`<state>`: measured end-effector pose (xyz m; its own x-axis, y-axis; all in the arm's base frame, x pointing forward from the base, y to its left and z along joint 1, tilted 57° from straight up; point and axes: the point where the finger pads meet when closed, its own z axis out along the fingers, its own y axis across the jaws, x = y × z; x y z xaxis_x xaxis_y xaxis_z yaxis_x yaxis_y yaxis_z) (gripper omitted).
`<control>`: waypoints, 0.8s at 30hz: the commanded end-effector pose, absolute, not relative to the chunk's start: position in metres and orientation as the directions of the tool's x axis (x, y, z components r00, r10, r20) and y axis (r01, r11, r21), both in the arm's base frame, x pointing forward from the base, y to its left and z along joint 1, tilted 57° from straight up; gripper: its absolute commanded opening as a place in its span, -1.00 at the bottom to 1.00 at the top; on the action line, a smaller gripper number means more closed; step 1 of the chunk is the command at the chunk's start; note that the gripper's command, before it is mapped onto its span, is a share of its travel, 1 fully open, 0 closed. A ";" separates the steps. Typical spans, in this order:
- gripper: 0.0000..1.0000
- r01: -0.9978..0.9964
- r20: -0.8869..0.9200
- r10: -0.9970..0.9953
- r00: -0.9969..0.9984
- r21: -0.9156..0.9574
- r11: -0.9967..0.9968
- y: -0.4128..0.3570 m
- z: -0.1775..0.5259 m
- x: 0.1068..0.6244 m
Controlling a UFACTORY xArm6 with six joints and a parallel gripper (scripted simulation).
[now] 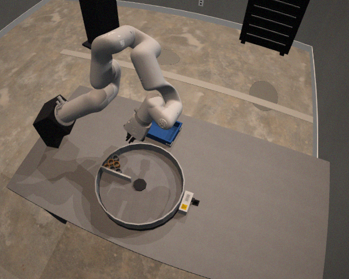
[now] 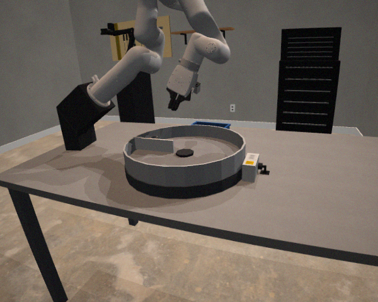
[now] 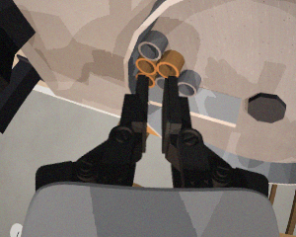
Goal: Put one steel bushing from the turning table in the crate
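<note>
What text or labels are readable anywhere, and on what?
No text can be read in any view.
White box on the turning table's rim: a white barcode-like label and a yellow sticker, both too small to read.
Blue crate, gripper, bushings: no markings visible.

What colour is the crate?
Blue; the crate shows best in the top view.

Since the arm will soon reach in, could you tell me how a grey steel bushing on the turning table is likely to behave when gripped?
The grey steel bushing looks rigid, probably heavy for its size. As a short tube, it may roll if tipped. It sits packed against orange bushings, so the nearly closed, empty gripper could nudge its neighbours.
</note>
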<state>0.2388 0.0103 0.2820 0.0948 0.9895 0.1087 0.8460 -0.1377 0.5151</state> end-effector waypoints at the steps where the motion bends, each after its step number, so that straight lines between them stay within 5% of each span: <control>1: -0.79 0.854 0.180 0.957 0.227 0.437 -0.284 0.003 0.277 0.243; 24: -0.79 0.691 0.311 0.699 0.644 0.154 -0.706 -0.027 0.258 0.259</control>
